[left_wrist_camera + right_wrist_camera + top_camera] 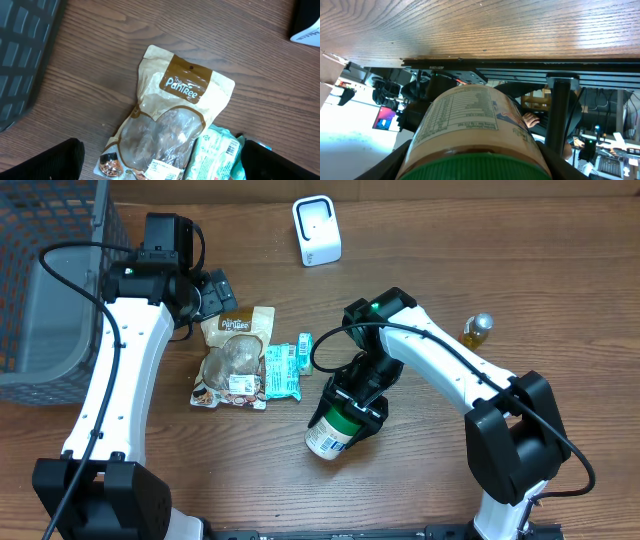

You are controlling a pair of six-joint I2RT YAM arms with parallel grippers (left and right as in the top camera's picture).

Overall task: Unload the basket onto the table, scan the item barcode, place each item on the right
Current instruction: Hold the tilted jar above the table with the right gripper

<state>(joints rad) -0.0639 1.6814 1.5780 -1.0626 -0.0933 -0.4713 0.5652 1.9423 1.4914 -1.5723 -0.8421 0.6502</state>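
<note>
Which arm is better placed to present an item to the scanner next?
Right: the right hand grips the green-lidded jar; the left hand hangs open above the pouch, holding nothing.

A jar [330,435] with green lid and pale printed label, tipped sideways.

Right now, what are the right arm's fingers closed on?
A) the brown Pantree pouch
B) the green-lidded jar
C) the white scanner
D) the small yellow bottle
B: the right fingers sit on either side of the green-lidded jar, and its lid and label fill the right wrist view.
</note>
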